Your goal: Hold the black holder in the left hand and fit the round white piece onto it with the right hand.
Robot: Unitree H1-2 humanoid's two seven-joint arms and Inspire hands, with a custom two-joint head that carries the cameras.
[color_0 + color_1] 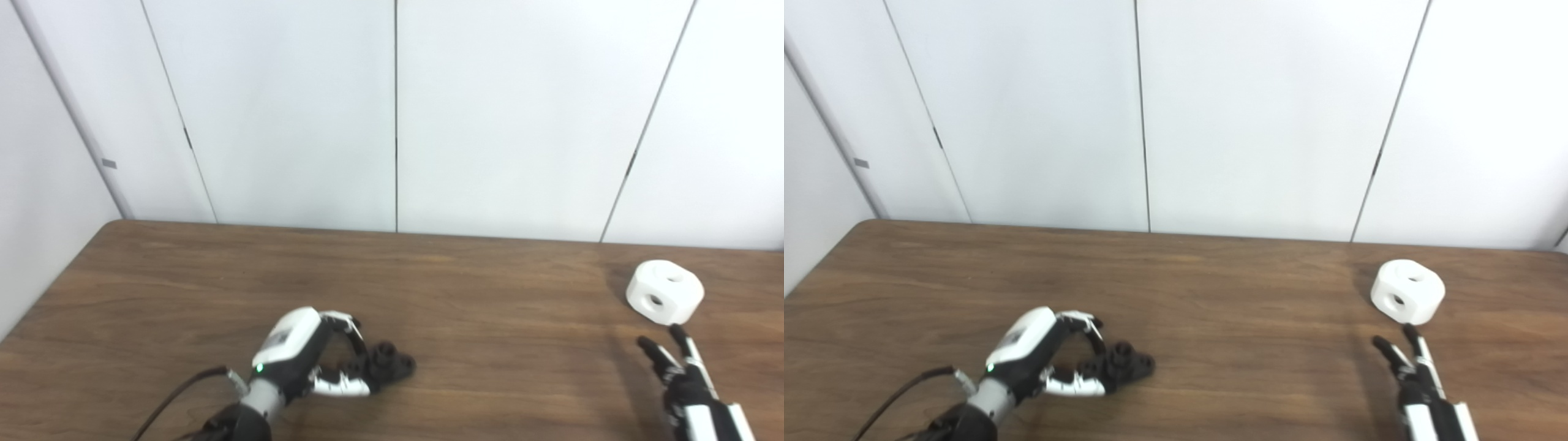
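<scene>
The black holder (389,362) lies on the wooden table (490,294) near the front, left of centre. My left hand (306,355) is curled around its left side, fingers and thumb touching it, holder resting on the table. The round white piece (664,291), a short cylinder with holes in its top and side, sits at the far right. My right hand (686,380) is just in front of it, fingers spread and pointing at it, holding nothing; a fingertip comes close to the piece's near edge.
White wall panels (392,110) rise directly behind the table's far edge. The table's left edge runs diagonally at the left. A black cable (177,392) trails from my left wrist.
</scene>
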